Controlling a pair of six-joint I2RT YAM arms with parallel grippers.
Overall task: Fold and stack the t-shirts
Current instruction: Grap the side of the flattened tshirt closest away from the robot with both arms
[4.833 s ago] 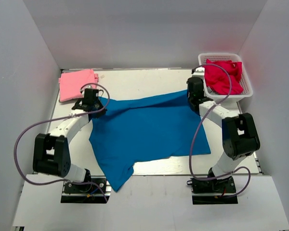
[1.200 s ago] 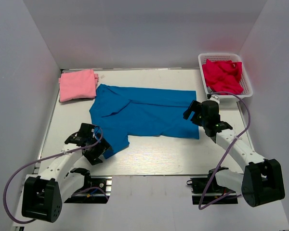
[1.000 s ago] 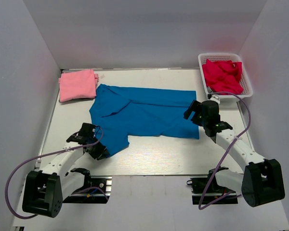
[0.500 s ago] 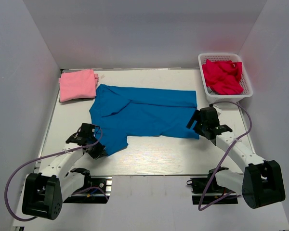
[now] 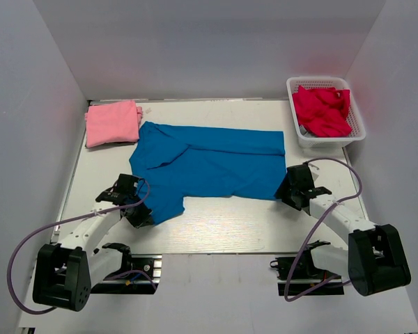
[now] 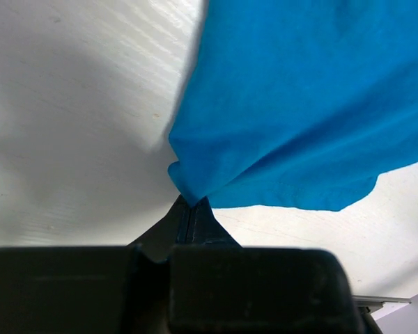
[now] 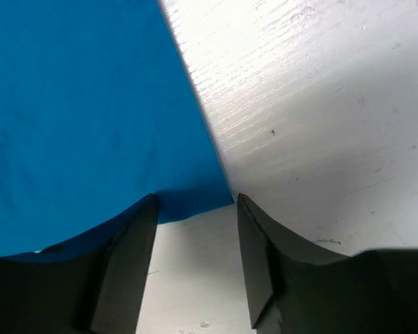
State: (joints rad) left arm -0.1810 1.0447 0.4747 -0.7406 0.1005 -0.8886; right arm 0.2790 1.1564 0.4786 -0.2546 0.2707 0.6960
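left gripper (image 5: 138,217): just clamped shut on near-left corner of blue t-shirt (image 5: 209,167); was open a second ago
right gripper (image 5: 287,191): has dropped to near-right corner; jaws apart, straddling the edge, no grip yet
blue t-shirt: partly folded, flat mid-table (image 5: 223,226)
meaning: one corner secured, second pending; next fold likely
pink t-shirt (image 5: 113,122): folded, far left, unmoved
basket (image 5: 327,80): far right, red garment (image 5: 322,108) inside
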